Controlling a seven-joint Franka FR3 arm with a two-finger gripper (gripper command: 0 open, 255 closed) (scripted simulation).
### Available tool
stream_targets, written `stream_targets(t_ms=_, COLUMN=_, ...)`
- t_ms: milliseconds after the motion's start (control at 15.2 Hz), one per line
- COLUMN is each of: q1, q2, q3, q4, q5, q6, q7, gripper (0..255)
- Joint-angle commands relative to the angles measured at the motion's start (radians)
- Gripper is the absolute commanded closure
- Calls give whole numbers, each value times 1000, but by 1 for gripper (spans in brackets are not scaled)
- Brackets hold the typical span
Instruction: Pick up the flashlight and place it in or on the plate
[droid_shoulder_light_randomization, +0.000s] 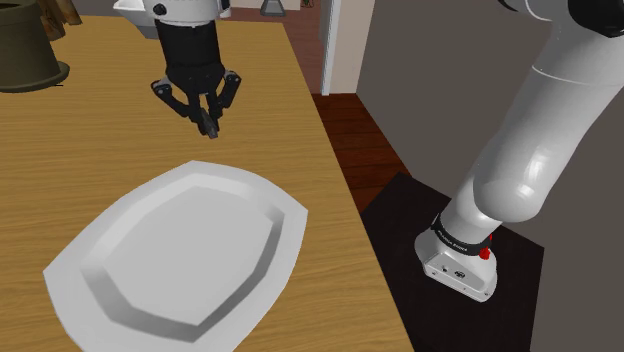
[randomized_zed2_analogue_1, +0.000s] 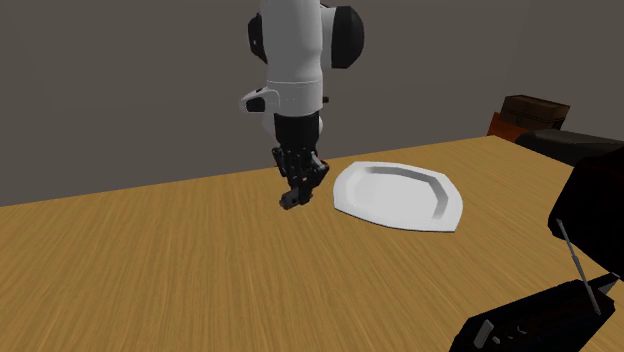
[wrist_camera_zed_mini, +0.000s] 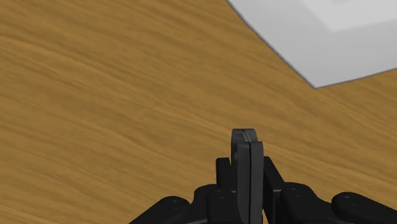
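Flashlight (droid_shoulder_light_randomization: 210, 128) hangs clamped in the gripper (droid_shoulder_light_randomization: 206, 112) above the table (droid_shoulder_light_randomization: 100, 120), plate (droid_shoulder_light_randomization: 70, 270) at 6 o'clock in the shoulder view. The thin hold could slip and drop it short.

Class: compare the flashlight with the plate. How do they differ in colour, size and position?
The flashlight is dark; the plate is white. The flashlight is small and slim; the plate is broad and flat. The flashlight is clasped between the jaws, off the table; the plate lies on it.
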Motion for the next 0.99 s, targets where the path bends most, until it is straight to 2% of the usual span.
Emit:
stream_targets(t_ms=0, q1=0, q2=1, q3=0, q4=29, q5=0, q6=-29, q7=-1, gripper=255)
stream_targets(t_ms=396, q1=6, q2=13, q3=3, q4=123, q5=-7, q6=-113, q7=4, gripper=255)
stream_targets(t_ms=924, q1=89, q2=-50, q3=78, q4=45, q5=22, q6=-86, q7=163, gripper=255)
